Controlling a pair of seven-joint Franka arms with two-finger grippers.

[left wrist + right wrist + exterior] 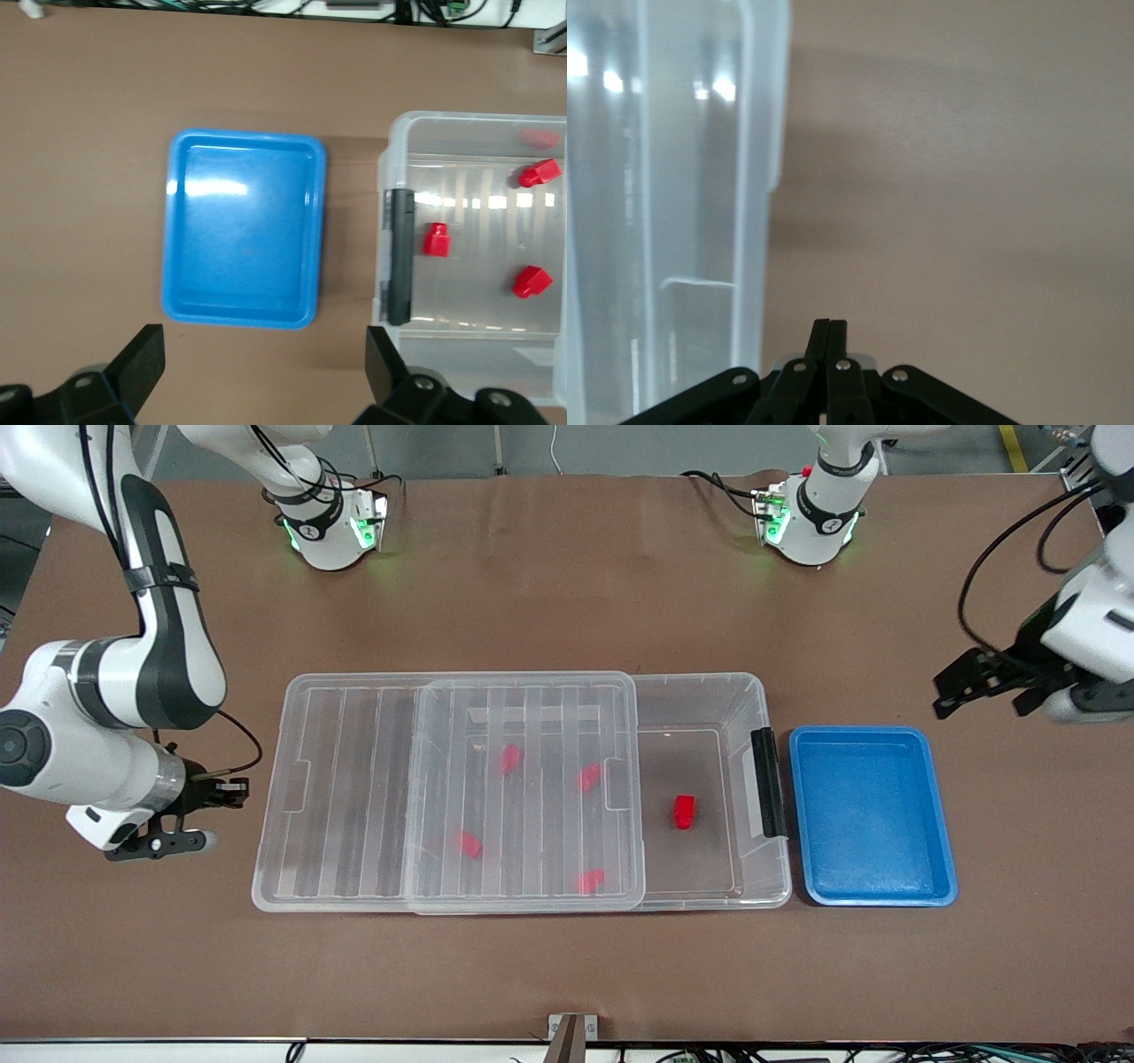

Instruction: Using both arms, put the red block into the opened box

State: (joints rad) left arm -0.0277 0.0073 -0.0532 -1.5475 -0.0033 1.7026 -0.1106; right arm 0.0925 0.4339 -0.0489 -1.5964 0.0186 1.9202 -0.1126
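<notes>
The clear box (700,680) lies mid-table, its ribbed lid (354,797) slid toward the right arm's end, so the end by the black handle clip (767,779) is uncovered. One red block (685,812) (436,239) rests on the box floor in that uncovered part. Several more red blocks (510,759) show through the lid. My right gripper (237,786) (830,325) is shut on nothing, well above the table beside the lid's end (757,177). My left gripper (979,704) (263,341) hangs open and empty over the table, beside the blue tray.
A blue tray (873,815) (244,239) with nothing in it sits next to the box's handle end, toward the left arm's end of the table. Brown tabletop surrounds both. The arm bases stand along the table edge farthest from the front camera.
</notes>
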